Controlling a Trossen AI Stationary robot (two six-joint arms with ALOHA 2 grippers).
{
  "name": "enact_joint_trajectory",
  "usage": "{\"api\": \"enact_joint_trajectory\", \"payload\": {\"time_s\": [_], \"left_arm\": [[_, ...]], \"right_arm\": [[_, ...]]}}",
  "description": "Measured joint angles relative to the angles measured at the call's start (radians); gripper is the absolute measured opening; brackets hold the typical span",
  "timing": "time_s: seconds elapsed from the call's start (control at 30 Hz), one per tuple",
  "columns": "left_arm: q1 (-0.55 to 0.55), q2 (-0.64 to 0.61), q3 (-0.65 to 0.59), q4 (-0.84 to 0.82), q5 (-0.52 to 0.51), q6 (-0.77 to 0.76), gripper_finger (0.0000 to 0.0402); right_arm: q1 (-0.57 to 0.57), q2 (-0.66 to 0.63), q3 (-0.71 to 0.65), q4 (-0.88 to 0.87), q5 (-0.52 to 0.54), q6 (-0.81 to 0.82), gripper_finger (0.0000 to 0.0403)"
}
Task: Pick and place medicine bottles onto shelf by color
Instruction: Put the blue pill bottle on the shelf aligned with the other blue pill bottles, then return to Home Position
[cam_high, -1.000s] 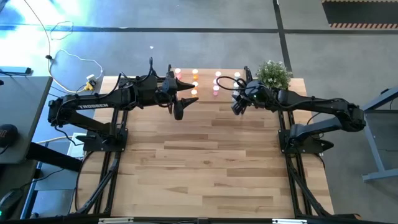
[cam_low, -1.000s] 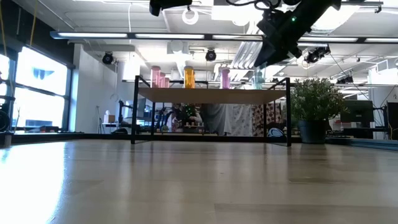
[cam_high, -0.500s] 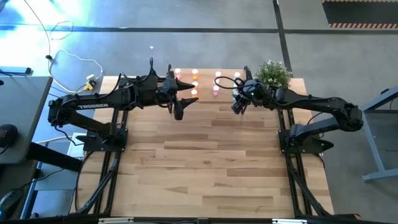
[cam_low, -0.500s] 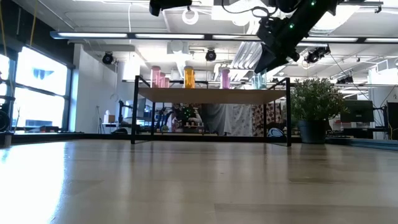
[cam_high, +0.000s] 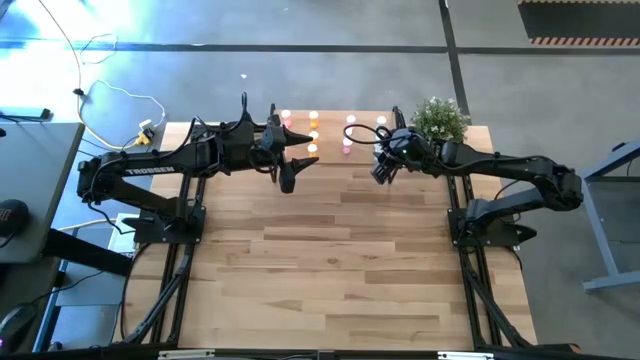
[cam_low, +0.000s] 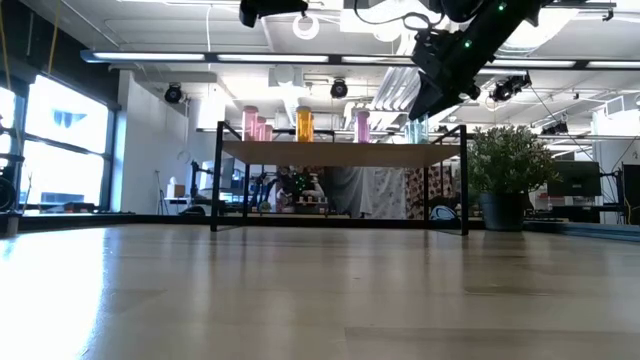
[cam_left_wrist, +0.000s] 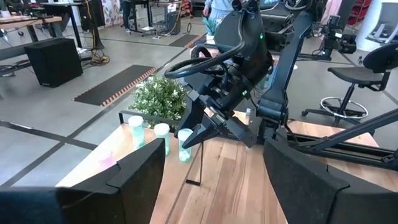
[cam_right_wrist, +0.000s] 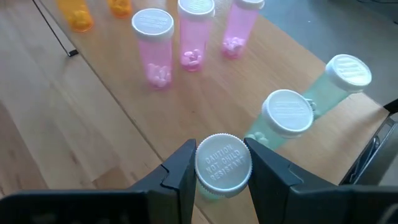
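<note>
The shelf (cam_low: 340, 153) stands at the table's far edge, with pink (cam_right_wrist: 153, 37), orange (cam_right_wrist: 74, 14) and pale green (cam_right_wrist: 287, 115) medicine bottles standing on its top board. My right gripper (cam_right_wrist: 222, 180) is over the shelf's right end (cam_high: 381, 168), shut on a pale green bottle (cam_left_wrist: 185, 144) next to two other green ones. My left gripper (cam_left_wrist: 211, 186) hovers open and empty at the shelf's left part (cam_high: 297, 160), facing the right arm. My right gripper pinches the green bottle just under its white cap (cam_right_wrist: 224, 163), one finger on either side. The fingers slant down from the table's near right. The bottle is upright, next to the green bottles on the board; I cannot tell whether its base touches the board.
A potted plant (cam_high: 440, 118) stands at the table's far right corner, beside the shelf. The shelf's black legs (cam_low: 464, 180) hold the board above the table. The wide wooden table top (cam_high: 330, 250) lies in front of the shelf.
My right gripper has gone down a little toward the shelf's top board with the green bottle, still shut on it.
</note>
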Motion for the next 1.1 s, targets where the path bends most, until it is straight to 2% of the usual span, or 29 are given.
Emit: {"api": "enact_joint_trajectory", "payload": {"time_s": [0.17,0.57,0.87,1.1], "left_arm": [[0.000,0.000,0.000,0.000,0.000,0.000,0.0260],[0.000,0.000,0.000,0.001,0.000,0.000,0.0260],[0.000,0.000,0.000,0.000,0.000,-0.001,0.0260],[0.000,0.000,0.000,0.000,0.001,-0.002,0.0259]], "right_arm": [[0.000,0.000,0.000,0.001,0.000,0.000,0.0115],[0.000,0.000,0.000,0.007,0.001,0.004,0.0182],[0.000,-0.004,0.000,0.006,0.001,0.025,0.0190],[0.000,-0.056,0.001,-0.001,0.014,0.051,0.0190]]}}
